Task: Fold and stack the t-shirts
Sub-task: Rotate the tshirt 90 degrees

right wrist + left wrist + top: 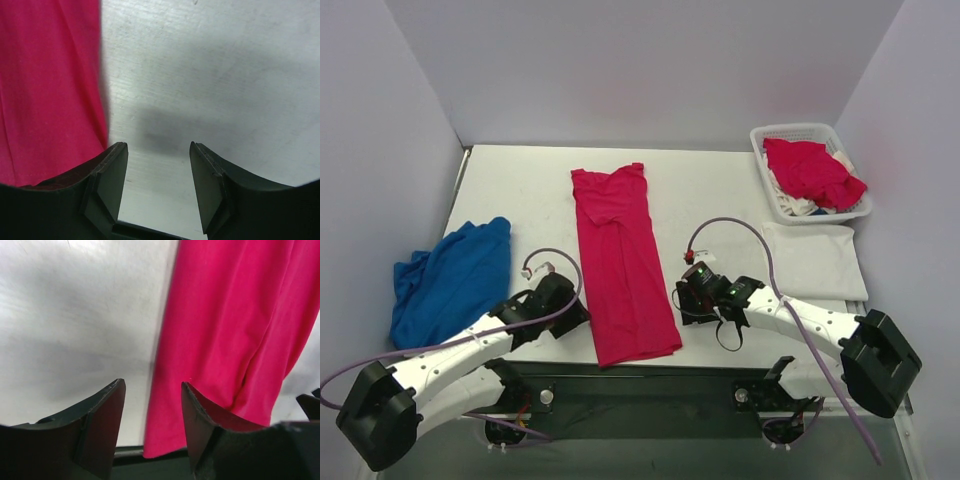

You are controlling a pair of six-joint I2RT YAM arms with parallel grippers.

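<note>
At 6 o'clock from table centre: pinkish-red t-shirt, flat, folded into a long narrow strip, collar end toward 12 o'clock, hem at 6 o'clock reaching the near edge, its corner slightly over it. Well apart at 3 o'clock: white t-shirt, folded flat, with bare surface between the two. At 1 o'clock: red t-shirt, crumpled inside the white basket in the far corner. At 9 o'clock: blue cloth, bunched near the left edge. Open tabletop along both long sides of the strip and beyond its collar. Left gripper low at 8 o'clock of the strip, just beside its left edge; right gripper at 4 o'clock, just beside its right edge. Seen only from the left wrist: fingers spread and holding nothing, the cloth's left edge running down between them, one finger over red, the hem corner slightly over the dark table front. Seen only from the right wrist: fingers likewise apart and empty, bare table in the gap, red cloth beside the left finger. Basket, white shirt and blue cloth visible from above alone.
</note>
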